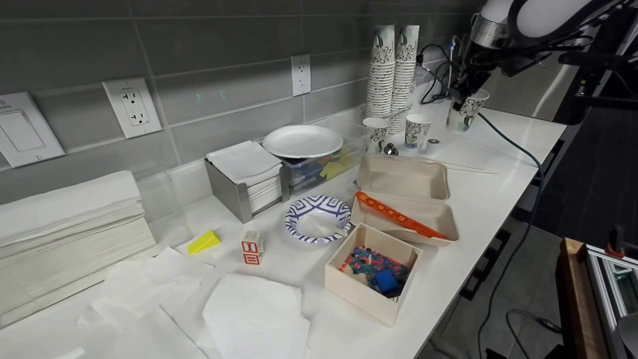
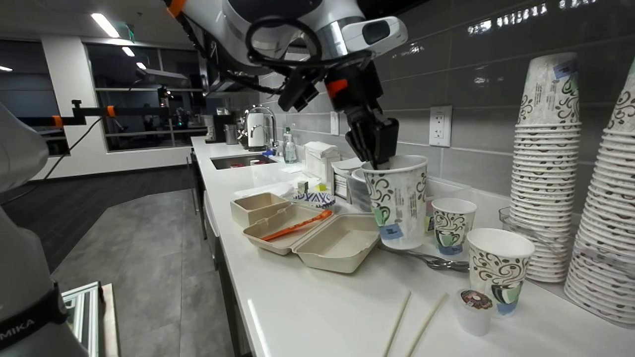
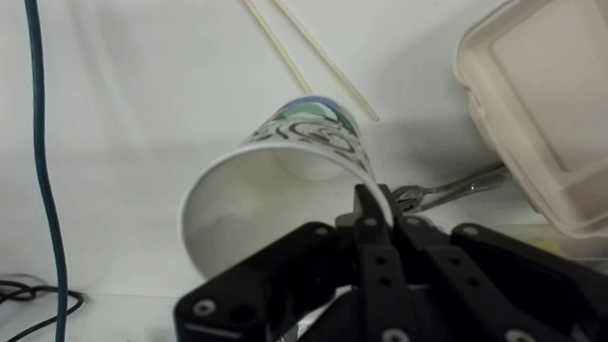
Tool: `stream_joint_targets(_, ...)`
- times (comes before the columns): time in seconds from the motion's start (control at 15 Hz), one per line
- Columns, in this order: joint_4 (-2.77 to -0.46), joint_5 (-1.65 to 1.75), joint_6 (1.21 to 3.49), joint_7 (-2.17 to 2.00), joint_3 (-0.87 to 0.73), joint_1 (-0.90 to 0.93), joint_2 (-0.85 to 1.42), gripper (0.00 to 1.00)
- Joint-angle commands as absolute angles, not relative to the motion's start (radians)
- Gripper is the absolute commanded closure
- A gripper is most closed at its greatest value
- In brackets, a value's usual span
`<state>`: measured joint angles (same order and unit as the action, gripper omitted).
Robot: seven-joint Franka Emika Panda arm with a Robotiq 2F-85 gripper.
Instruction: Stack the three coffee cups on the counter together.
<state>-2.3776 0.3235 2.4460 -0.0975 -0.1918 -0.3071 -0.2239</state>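
My gripper [image 3: 375, 204] is shut on the rim of a white paper coffee cup with a brown swirl print [image 3: 280, 185], one finger inside and one outside. The held cup also shows in both exterior views [image 1: 463, 115] [image 2: 401, 208]; it looks raised off the counter and slightly tilted. In an exterior view the gripper [image 2: 381, 161] reaches down to its rim. Two more such cups stand upright on the counter: one nearer the clamshell box [image 2: 452, 225] [image 1: 376, 134], one beside a small coffee pod [image 2: 498, 263] [image 1: 416, 132]. Both are out of the wrist view.
Tall stacks of cups [image 1: 381, 82] [image 2: 545, 178] stand by the wall behind the two cups. Silvery forks [image 2: 436, 260], thin sticks [image 2: 397, 322], the coffee pod [image 2: 475, 312] and an open clamshell box [image 2: 342, 243] lie nearby. A green cable [image 3: 42, 156] crosses the counter.
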Motion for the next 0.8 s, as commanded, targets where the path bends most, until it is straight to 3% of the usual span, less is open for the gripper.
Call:
stream_joint_targets(0.0,-2.354,0.323,2.443,-0.1,-0.197,-0.299,-0.209,0.98)
stream_joint_targets(0.73,-2.169,0.313,2.46,-0.109,-0.195,-0.274,-0.019,1.0)
